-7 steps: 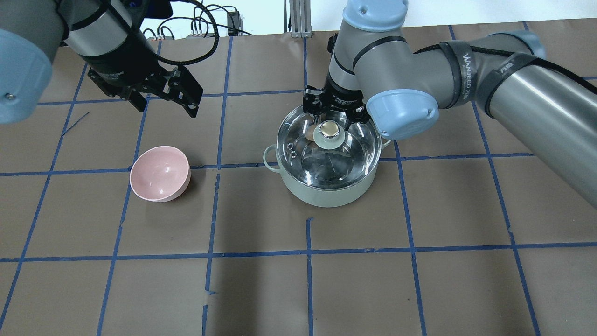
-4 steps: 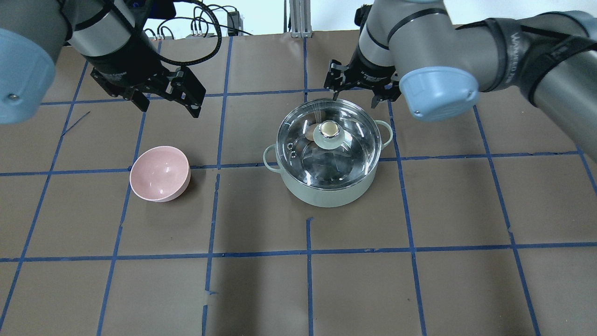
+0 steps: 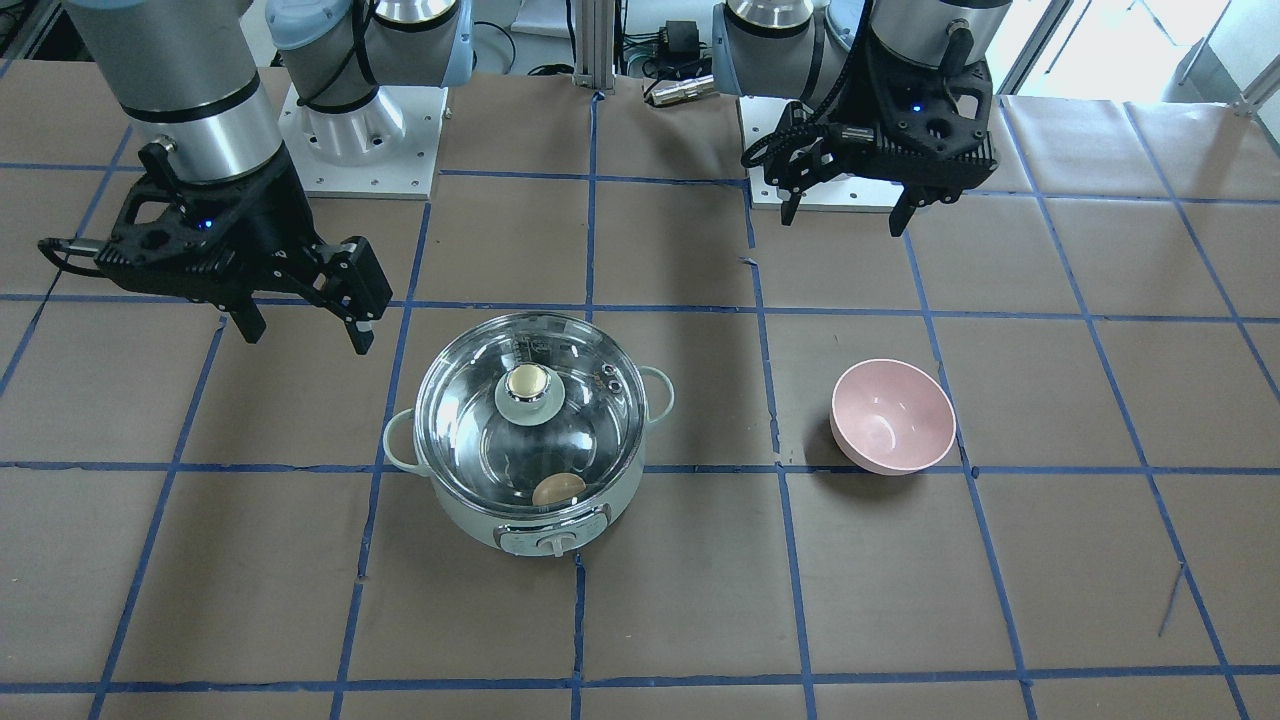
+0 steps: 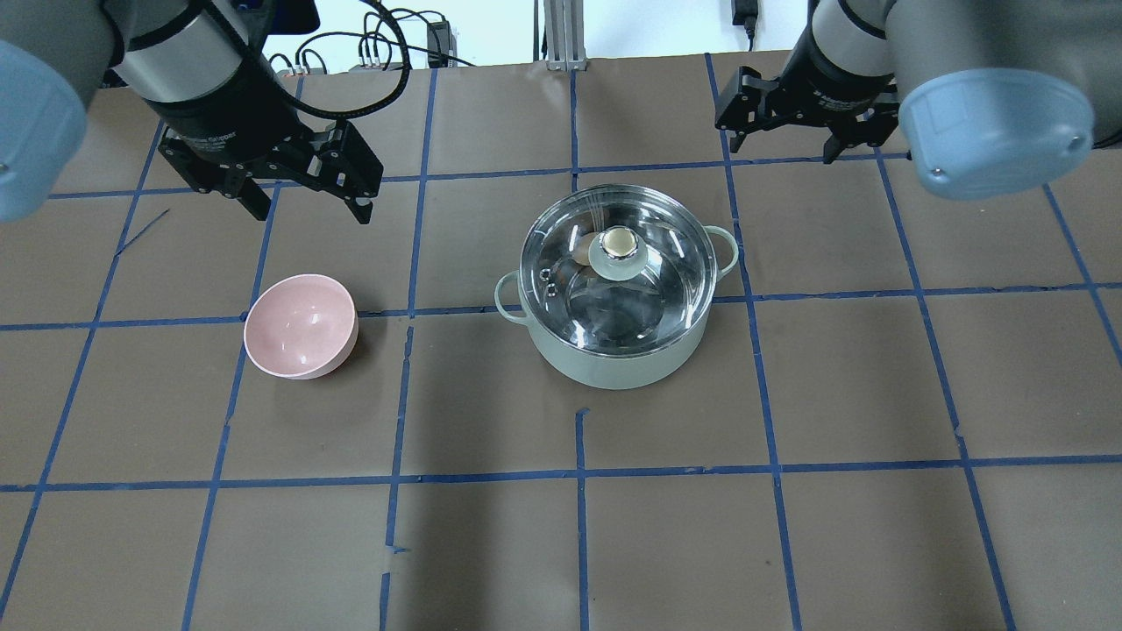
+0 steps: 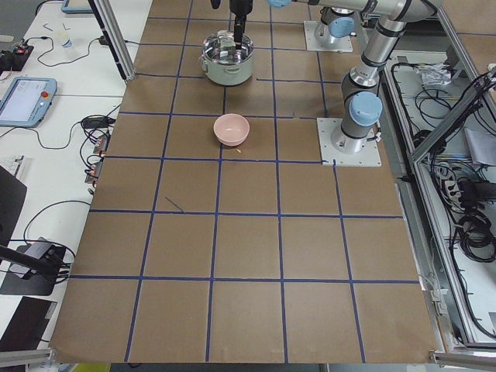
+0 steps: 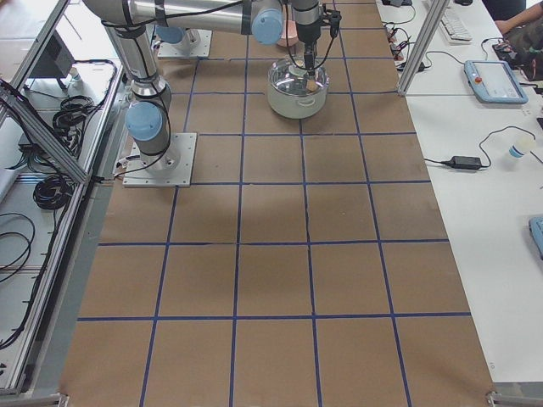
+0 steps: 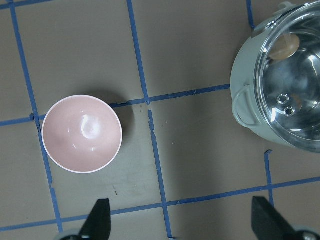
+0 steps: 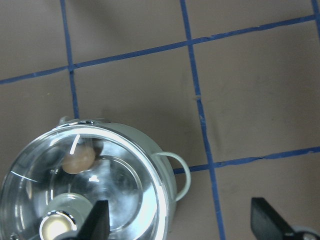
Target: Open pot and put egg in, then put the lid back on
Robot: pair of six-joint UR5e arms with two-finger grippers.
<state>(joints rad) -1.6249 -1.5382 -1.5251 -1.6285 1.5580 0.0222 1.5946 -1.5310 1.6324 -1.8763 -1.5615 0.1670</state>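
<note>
The mint-green pot (image 4: 614, 368) stands mid-table with the glass lid (image 4: 653, 298) seated on it, beige-topped knob (image 4: 619, 248) up. The light-brown egg (image 3: 558, 489) lies inside the pot, seen through the lid near the dial side; it also shows in the left wrist view (image 7: 284, 46) and the right wrist view (image 8: 78, 159). My right gripper (image 4: 789, 145) is open and empty, high and behind-right of the pot. My left gripper (image 4: 308, 209) is open and empty, above the table behind the pink bowl.
A pink bowl (image 4: 301, 325) sits empty on the table left of the pot, but right of it in the front view (image 3: 892, 416). Brown paper with blue tape lines covers the table. The arm bases (image 3: 360, 140) stand at the robot's edge.
My right gripper has drawn away from the lid knob, rising and moving back and to the right. The lid stays on the pot. My left gripper has barely moved.
</note>
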